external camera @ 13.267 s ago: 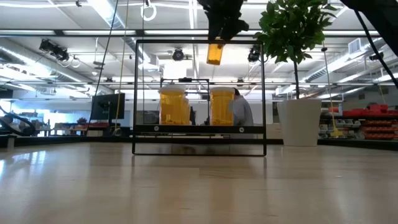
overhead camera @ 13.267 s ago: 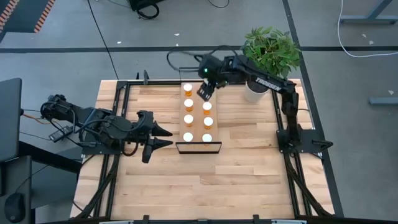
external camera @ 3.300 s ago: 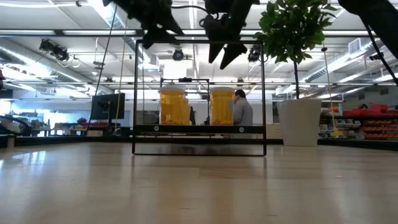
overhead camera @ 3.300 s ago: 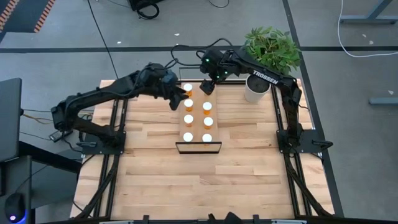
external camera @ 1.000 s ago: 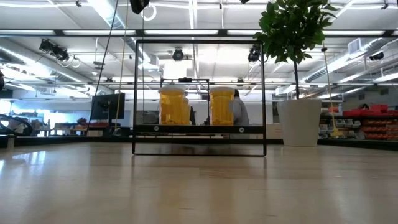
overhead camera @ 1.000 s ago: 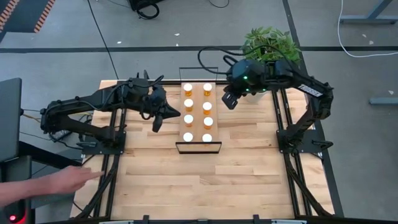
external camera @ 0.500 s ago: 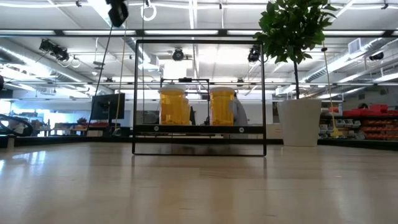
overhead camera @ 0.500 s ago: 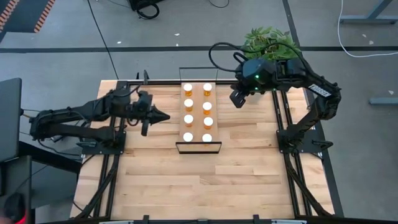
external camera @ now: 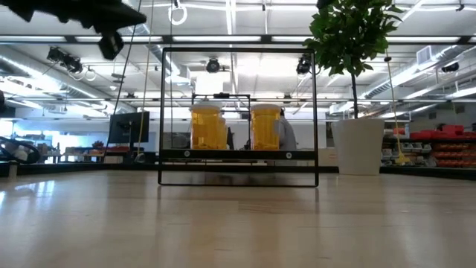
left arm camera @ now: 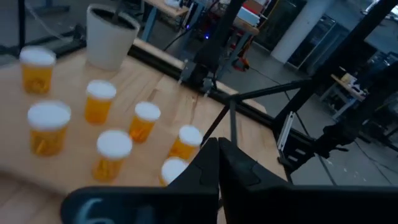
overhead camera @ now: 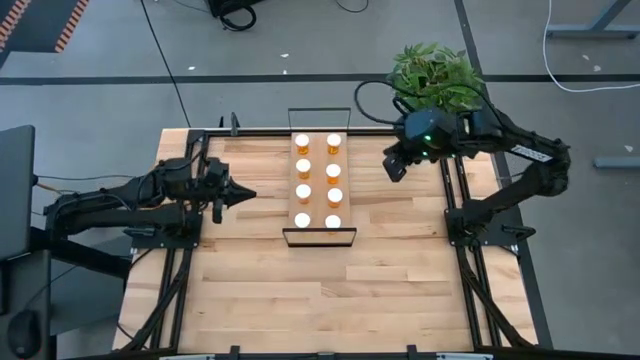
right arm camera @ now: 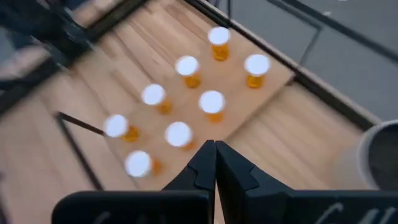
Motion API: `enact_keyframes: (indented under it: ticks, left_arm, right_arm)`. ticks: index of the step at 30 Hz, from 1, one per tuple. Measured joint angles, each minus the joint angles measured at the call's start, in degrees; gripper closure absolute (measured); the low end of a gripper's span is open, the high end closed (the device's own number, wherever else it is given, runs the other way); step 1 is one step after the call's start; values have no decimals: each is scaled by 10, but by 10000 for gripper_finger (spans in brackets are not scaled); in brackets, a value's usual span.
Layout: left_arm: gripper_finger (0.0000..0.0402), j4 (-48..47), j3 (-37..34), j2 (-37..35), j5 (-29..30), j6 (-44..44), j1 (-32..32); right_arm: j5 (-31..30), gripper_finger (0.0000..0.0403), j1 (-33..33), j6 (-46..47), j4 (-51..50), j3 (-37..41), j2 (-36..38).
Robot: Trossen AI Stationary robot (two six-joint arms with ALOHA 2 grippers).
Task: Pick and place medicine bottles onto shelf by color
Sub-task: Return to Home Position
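Several medicine bottles (overhead camera: 318,181) with orange bodies and white caps stand upright in two rows on the shelf (overhead camera: 319,204), a pale board with a thin black frame (external camera: 238,179) at its ends. The bottles (left arm camera: 101,102) also show in both wrist views (right arm camera: 212,104). My left gripper (overhead camera: 249,193) is shut and holds nothing. It hangs left of the shelf, pointing at it. My right gripper (overhead camera: 392,170) is shut too and holds nothing, above the table to the right of the shelf's far half.
A white pot (external camera: 359,146) with a green plant (overhead camera: 436,76) stands at the table's far right, just beyond my right arm. Black rails (overhead camera: 186,250) run along the table's left and right sides. Bare wood (overhead camera: 320,295) lies between the shelf and the near edge.
My left gripper has drawn back from the shelf toward the table's left edge and sunk lower, and has closed. My right gripper has moved toward the table's right edge, away from the shelf. A person's hand at the near left has gone from view. The bottles have stayed put.
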State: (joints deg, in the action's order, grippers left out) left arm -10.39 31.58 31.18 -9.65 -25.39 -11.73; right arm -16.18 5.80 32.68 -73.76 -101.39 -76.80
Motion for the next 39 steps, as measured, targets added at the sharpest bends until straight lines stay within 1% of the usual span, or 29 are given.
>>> enact_keyframes:
  ticks: [2, 5, 8, 12, 17, 22, 27, 29, 35, 39]
  left_arm:
    - [400, 1, -28, -26, 0, -10, 0]
    - [400, 30, -75, -72, 6, -25, 0]
    - [400, 56, -112, -118, 14, -42, 0]
    - [400, 62, -155, -173, 27, -59, 0]
    - [401, 63, -192, -231, 31, -88, 0]
    - [400, 62, -216, -277, 31, -106, 0]
    - [400, 55, -239, -311, 31, -133, 0]
    - [400, 53, -243, -311, 29, -144, 0]
    - [400, 42, -245, -311, 23, -147, 0]
    - [400, 21, -245, -311, 19, -153, 0]
  right_arm:
    - [15, 391, 0, 18, 53, 64, 43]
    - [23, 391, 0, 39, 123, 143, 105]
    - [27, 391, 1, 58, 175, 204, 158]
    - [28, 391, 10, 88, 226, 274, 219]
    - [57, 391, 26, 111, 303, 362, 274]
    - [92, 391, 40, 141, 370, 447, 310]
    - [95, 391, 41, 178, 420, 514, 346]
    - [91, 392, 41, 184, 436, 531, 360]
    - [47, 391, 41, 184, 462, 568, 405]
    - [45, 391, 41, 186, 477, 599, 431]
